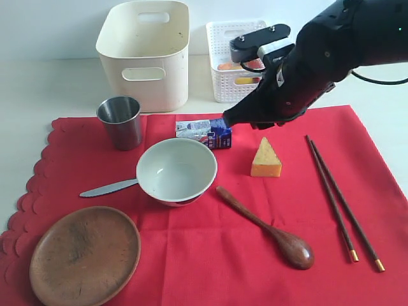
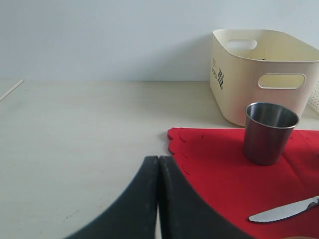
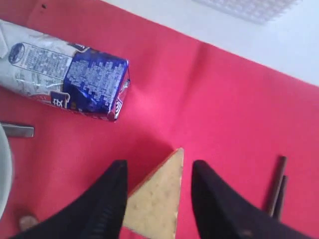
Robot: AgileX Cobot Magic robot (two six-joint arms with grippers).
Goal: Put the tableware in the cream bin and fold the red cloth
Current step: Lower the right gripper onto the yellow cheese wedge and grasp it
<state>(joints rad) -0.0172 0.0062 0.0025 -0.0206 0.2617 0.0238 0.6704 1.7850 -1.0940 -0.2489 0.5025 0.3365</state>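
1. Red cloth (image 1: 210, 255) lies flat, unfolded; cup (image 1: 120, 121), bowl (image 1: 176, 171), knife (image 1: 107, 189), plate (image 1: 85, 255), spoon (image 1: 268, 228) and chopsticks (image 1: 338, 201) all rest on it.
2. Cream bin (image 1: 143, 73) behind looks empty.
3. Right gripper (image 3: 158, 169) hangs open astride the cheese (image 3: 154, 204); left gripper (image 2: 158, 164) is closed, empty.

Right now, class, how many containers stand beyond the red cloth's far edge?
2. The cream bin stands behind the steel cup; the white lattice basket is to its right, partly hidden by the robot arm. No others show.
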